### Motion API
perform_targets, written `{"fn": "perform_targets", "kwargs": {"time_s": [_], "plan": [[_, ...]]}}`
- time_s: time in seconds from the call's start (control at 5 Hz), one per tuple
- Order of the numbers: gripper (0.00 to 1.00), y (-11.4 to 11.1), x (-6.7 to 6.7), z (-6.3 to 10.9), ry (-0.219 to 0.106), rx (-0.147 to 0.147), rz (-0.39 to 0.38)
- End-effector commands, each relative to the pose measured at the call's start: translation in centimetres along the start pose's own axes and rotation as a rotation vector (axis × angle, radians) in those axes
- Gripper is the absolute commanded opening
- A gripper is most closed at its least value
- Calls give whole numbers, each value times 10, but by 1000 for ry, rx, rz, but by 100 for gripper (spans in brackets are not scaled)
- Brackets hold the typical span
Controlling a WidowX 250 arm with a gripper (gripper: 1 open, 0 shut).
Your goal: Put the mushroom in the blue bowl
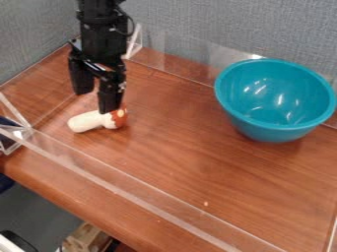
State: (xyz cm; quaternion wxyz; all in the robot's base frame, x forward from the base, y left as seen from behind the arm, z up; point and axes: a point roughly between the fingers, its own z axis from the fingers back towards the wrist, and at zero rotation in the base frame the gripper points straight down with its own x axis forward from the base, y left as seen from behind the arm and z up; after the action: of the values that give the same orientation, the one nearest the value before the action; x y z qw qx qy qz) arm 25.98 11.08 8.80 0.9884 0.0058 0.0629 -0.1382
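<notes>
- Reddish-brown wooden tabletop (184, 148), glossy, fenced by low clear acrylic walls (132, 192); grey fabric panel (39, 30) behind.
- Large teal-blue bowl (274, 98) at right, upright, seemingly empty, well apart from everything else.
- Black gripper (99, 95) at left, pointing straight down, jaws spread wide and pinching nothing, poised directly above the mushroom.
- Small toy mushroom (95, 121) lying on its side near the left wall, cream stem toward the left, reddish cap partly hidden behind one finger; contact with fingertips impossible to tell.
</notes>
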Motion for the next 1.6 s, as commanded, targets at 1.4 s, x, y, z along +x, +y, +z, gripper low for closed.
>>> {"fn": "perform_targets", "kwargs": {"time_s": [1.4], "plan": [[100, 28, 32, -25, -42, 33, -106]]}}
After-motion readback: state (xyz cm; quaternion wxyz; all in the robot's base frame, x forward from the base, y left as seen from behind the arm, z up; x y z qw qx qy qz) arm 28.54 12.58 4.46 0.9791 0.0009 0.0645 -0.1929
